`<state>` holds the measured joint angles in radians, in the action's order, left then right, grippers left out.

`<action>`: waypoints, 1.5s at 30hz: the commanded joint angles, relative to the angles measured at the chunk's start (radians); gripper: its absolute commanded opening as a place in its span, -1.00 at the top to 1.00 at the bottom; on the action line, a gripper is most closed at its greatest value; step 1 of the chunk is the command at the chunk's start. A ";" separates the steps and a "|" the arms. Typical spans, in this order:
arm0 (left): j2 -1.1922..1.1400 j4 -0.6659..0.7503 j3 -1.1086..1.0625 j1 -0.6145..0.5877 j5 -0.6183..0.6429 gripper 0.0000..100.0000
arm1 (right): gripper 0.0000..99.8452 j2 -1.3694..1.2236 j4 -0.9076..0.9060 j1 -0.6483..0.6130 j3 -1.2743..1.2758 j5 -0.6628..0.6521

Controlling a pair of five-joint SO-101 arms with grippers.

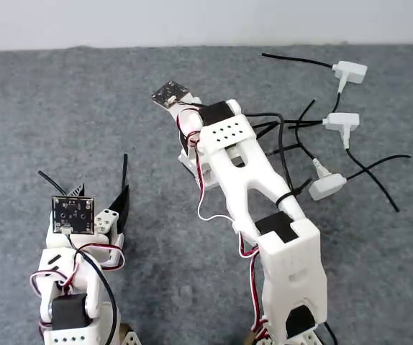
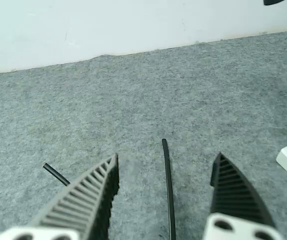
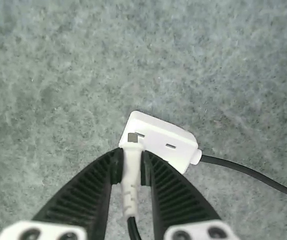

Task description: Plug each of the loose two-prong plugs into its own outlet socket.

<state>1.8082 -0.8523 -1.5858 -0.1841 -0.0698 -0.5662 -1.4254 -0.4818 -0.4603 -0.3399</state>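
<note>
The right hand (image 3: 131,162) is clenched on a white two-prong plug (image 3: 129,192), whose tip is held touching a white outlet socket (image 3: 163,142) laid on the grey surface (image 3: 58,75). The left hand (image 2: 167,165) is held released, spread over a black cable (image 2: 170,205).

One camera above, one on each wrist.
The high view looks down on the grey mat (image 1: 84,108); the left wrist view faces low along this mat toward the wall (image 2: 108,25); the right one looks down, close over a plug (image 3: 131,170).
</note>
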 commanded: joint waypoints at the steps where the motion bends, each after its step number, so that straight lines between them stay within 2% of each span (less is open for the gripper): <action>1: 0.011 0.035 0.027 0.000 0.008 0.40 | 0.98 0.025 -0.035 0.001 -0.074 -0.014; 6: 0.011 0.035 0.027 0.000 0.008 0.40 | 0.98 0.035 -0.114 -0.005 -0.147 -0.014; 38: 0.011 0.035 0.025 0.000 0.006 0.40 | 0.98 -0.038 -0.116 0.018 -0.187 -0.051; 45: 0.011 0.035 0.025 0.000 0.006 0.40 | 0.98 -0.010 -0.191 0.012 -0.275 -0.049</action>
<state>1.8082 -0.8523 -1.5858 -0.1841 -0.0698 -0.6276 -1.5835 -0.4741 -0.6490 -0.3767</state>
